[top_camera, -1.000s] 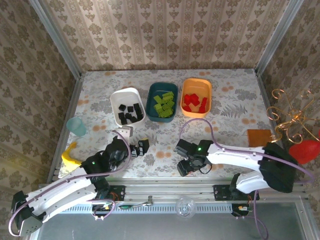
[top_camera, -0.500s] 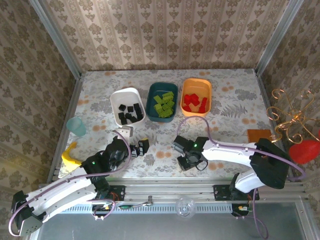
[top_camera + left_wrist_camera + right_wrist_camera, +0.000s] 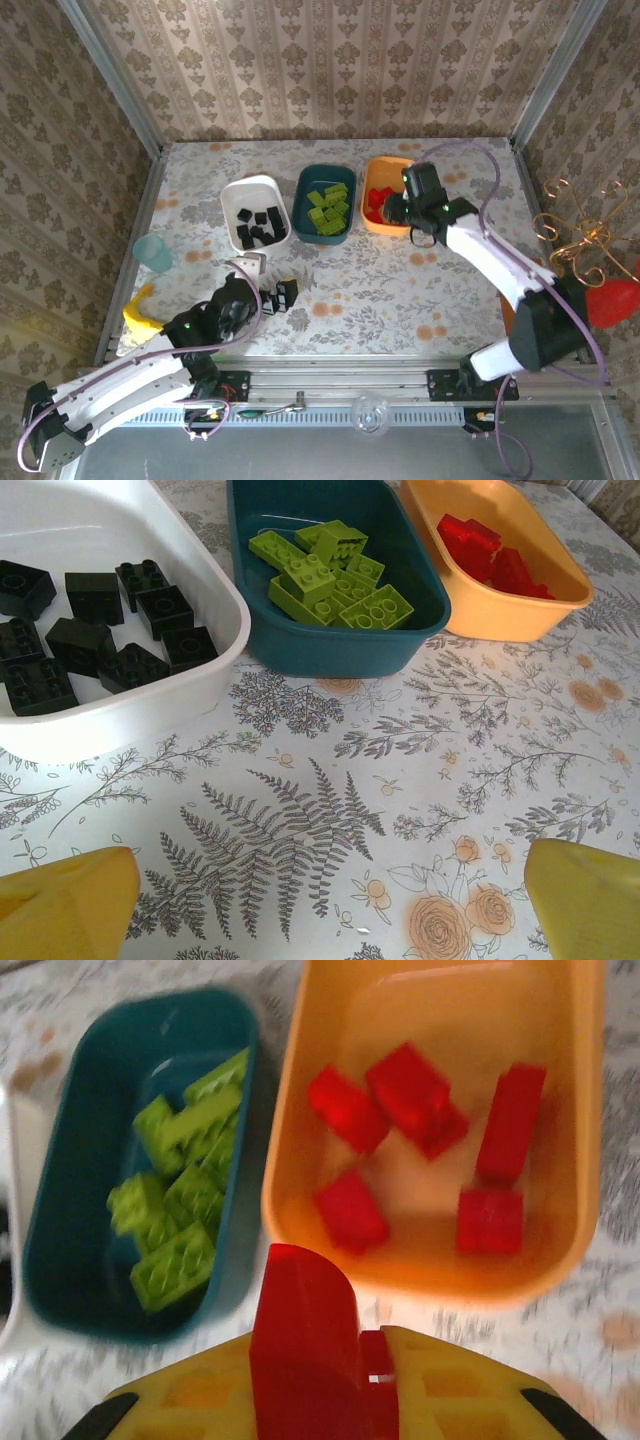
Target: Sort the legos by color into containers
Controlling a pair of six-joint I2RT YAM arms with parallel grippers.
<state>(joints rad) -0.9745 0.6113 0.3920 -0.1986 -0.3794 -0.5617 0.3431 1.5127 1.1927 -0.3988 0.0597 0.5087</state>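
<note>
Red brick, pinched in the right gripper, hangs at the rim of the orange tray toward the robot's side of the table and could clip that rim and bounce out if released early; left gripper sits spread.

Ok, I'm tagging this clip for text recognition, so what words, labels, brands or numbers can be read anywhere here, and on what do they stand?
No text can be read anywhere.
The white tray, teal tray and orange tray carry no print or label.
The bricks show plain studs; any lettering on them is too small to tell.
The tablecloth and wallpaper bear only leaf and flower patterns.
</note>
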